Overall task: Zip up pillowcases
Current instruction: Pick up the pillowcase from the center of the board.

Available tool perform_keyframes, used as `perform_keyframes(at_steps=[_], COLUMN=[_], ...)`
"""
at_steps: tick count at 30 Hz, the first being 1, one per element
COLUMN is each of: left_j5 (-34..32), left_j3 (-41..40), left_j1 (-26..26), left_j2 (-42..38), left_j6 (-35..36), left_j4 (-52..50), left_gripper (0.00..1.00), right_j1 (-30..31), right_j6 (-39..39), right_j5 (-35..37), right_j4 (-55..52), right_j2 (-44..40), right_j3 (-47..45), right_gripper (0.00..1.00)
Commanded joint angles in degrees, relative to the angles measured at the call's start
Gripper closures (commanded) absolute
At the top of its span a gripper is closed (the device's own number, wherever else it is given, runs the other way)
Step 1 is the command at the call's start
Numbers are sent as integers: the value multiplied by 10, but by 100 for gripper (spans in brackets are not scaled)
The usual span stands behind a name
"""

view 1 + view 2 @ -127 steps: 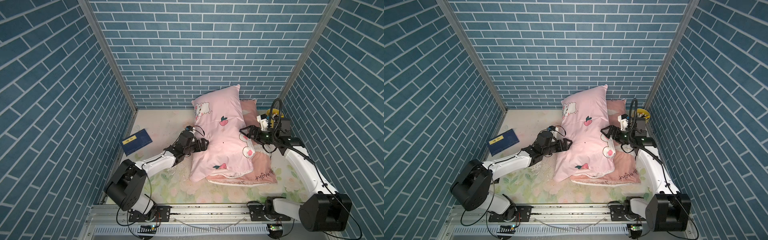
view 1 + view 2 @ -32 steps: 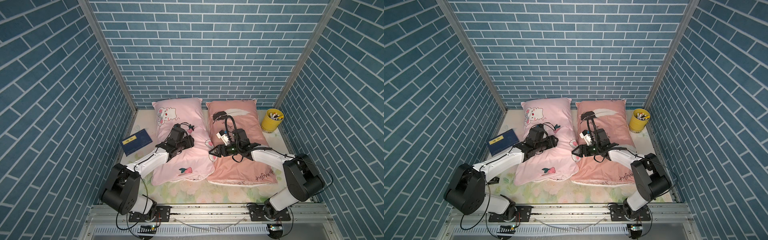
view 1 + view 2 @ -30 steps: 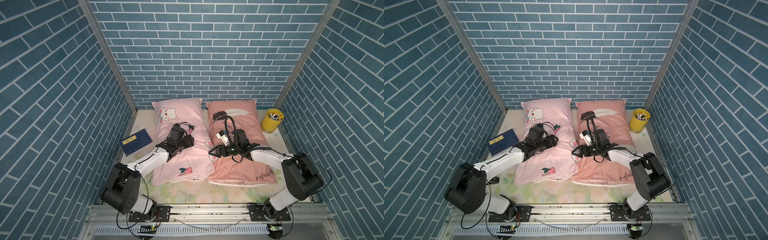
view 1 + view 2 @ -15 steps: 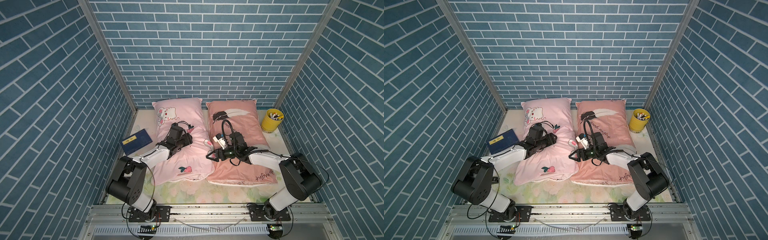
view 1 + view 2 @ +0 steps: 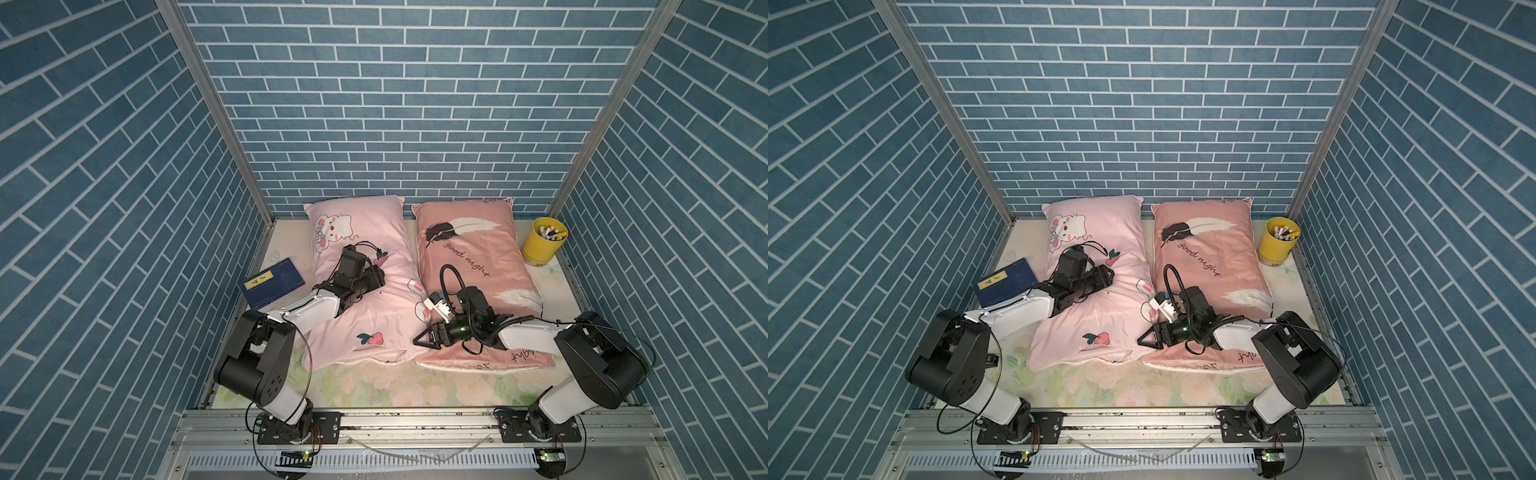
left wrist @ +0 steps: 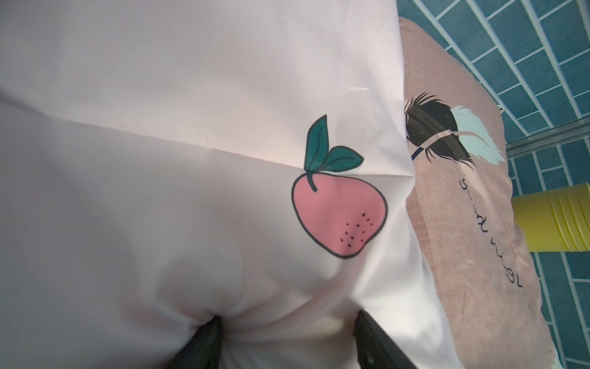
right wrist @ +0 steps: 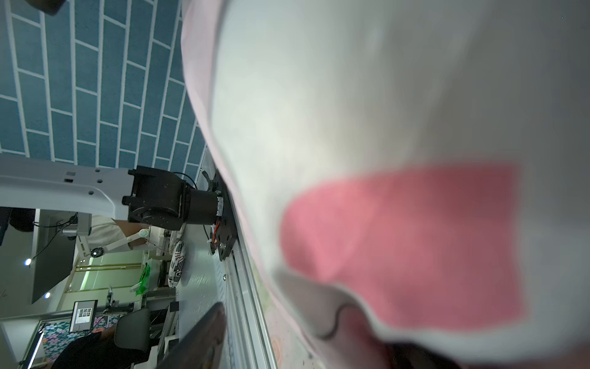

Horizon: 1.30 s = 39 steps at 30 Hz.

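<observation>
The right gripper (image 5: pixel 424 336) lay near the front edges, where the light pink pillowcase (image 5: pixel 374 320) met the salmon-pink pillowcase (image 5: pixel 478 266). Its jaws stood apart with light pink fabric between them. Farther back, the left gripper (image 5: pixel 378 279), also spread, pressed into the light pink pillowcase. Both pillowcases lay flat, side by side. A yellow cup (image 5: pixel 540 249) stood in the far right corner.

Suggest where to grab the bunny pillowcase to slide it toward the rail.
Pinch the near hem of the bunny pillowcase, coming in low from the robot's side. That edge lies thin and flat on the table, while the middle is plump stuffing that would likely slip from a pinch. The feather pillowcase lies against its right side, so that flank is crowded.
</observation>
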Motion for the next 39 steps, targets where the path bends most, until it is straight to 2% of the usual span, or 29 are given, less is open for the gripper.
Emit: perform_keyframes(at_steps=[1, 11, 18, 22, 24, 27, 33, 39], left_j5=[-11, -15, -20, -27, -33, -45, -81, -116], left_j3=[-6, -4, -4, -1, -1, 1, 37, 79], left_j1=[10, 10, 10, 9, 9, 8, -5, -22], left_j2=[27, 22, 22, 17, 8, -14, -80, -162], left_j6=[2, 5, 5, 7, 9, 21, 80, 148], left_j4=[-22, -29, -29, -37, -44, -62, -169, -328], left_gripper=[33, 33, 33, 33, 27, 18, 9, 3], right_j1=[8, 15, 25, 25, 26, 26, 25, 26], right_j6=[67, 106, 125, 128, 133, 143, 162, 165], right_j5=[-11, 11, 16, 19, 20, 22, 22, 34], right_j4=[69, 63, 49, 49, 46, 47, 36, -21], right_j2=[-37, -67, -67, -57, -53, -47, -52, -89], right_j3=[-32, -57, -68, -67, -62, -56, -47, -35], right_gripper=[28, 52, 54, 71, 80, 89, 100, 100])
